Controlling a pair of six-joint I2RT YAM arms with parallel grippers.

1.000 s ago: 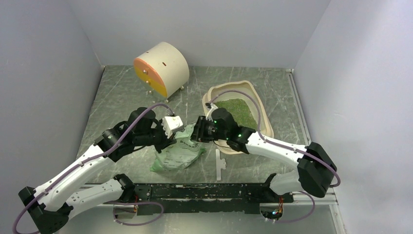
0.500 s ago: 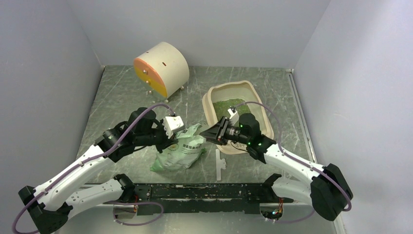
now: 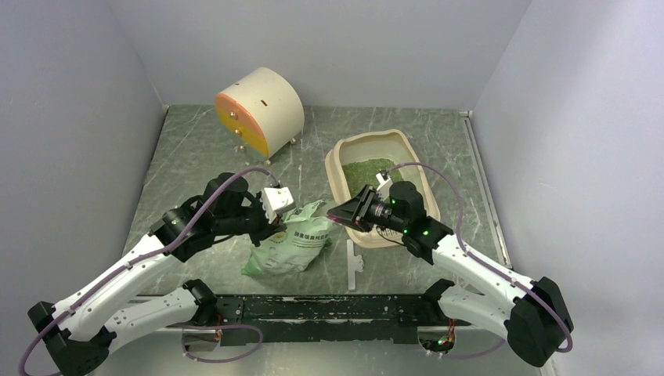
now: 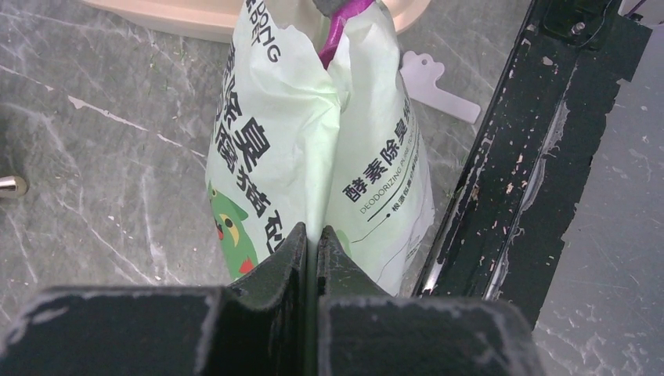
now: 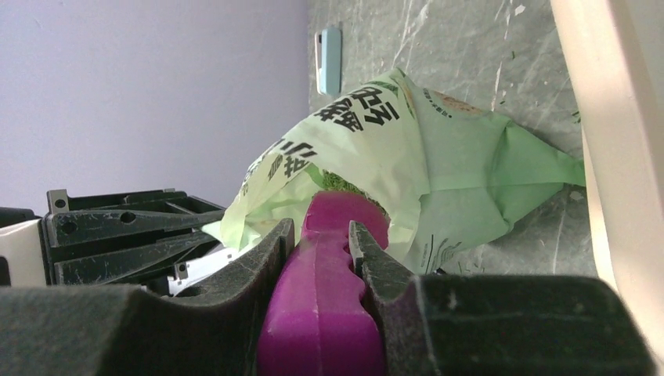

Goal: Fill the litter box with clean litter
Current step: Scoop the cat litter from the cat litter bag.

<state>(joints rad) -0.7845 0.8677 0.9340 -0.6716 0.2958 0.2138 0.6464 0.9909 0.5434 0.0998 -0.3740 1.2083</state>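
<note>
The beige litter box [image 3: 337, 160] stands right of centre with a bed of green clean litter [image 3: 369, 169] inside. A light-green printed bag [image 3: 294, 243] lies to its left. My left gripper [image 4: 315, 235] is shut on a fold of the bag [image 4: 313, 141] and holds it up. My right gripper [image 5: 321, 231] is shut on the handle of a magenta scoop [image 5: 325, 313]. The scoop's head sits at the bag's mouth [image 5: 438, 164], with green granules [image 5: 338, 182] on it. From above, the right gripper [image 3: 344, 213] hangs by the box's near-left rim.
A cream half-cylinder cabinet with an orange face [image 3: 262, 110] stands at the back left. A white plastic strip [image 3: 354, 262] lies in front of the box. The black rail [image 3: 329, 307] runs along the near edge. Grey walls close in both sides.
The right arm has drawn back to the right, pulling the scoop from deep in the bag to its mouth. The left arm has barely moved and keeps its hold.
</note>
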